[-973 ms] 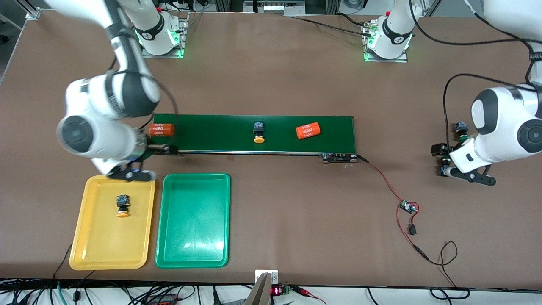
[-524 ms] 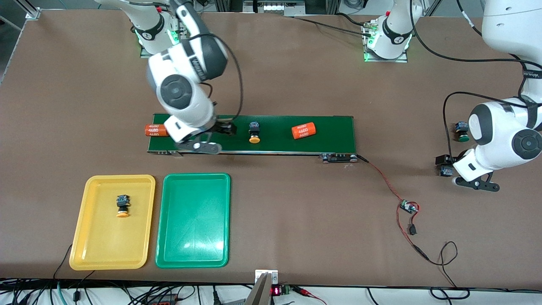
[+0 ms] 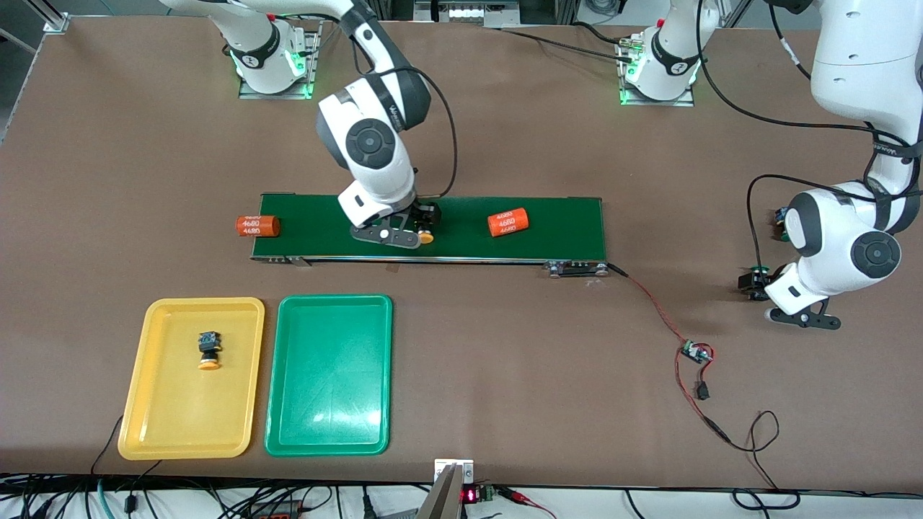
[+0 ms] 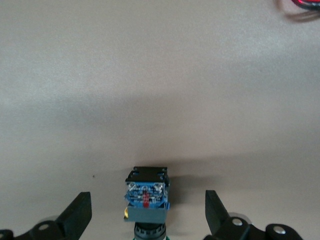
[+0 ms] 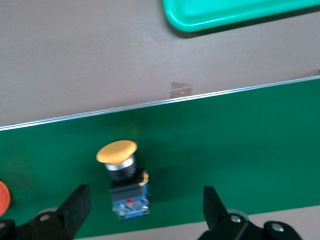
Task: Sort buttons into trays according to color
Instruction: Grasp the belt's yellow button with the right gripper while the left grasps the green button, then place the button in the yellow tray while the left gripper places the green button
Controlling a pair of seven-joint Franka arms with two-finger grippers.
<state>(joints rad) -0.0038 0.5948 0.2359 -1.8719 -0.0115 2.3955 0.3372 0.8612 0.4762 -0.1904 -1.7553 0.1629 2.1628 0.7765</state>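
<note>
- The right gripper [image 5: 142, 210] hangs wide open over the yellow button [image 5: 123, 177] on the green belt [image 5: 240, 150], holding nothing.
- The left gripper [image 4: 148, 215] is wide open around a button [image 4: 146, 195] on the table [image 4: 160, 75], not touching it.

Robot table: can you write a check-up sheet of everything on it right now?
Surface: brown table.
Job's things: yellow tray holds one yellow button; green tray holds nothing; another yellow button on the belt; a green button at the left arm's end.
Clutter: two orange cylinders.
Grippers: right gripper open over the belt button; left gripper open over the green button.
Cables: red wire.
Surroundings: cables and small electronics along the near edge, metal frame at the far edge.
</note>
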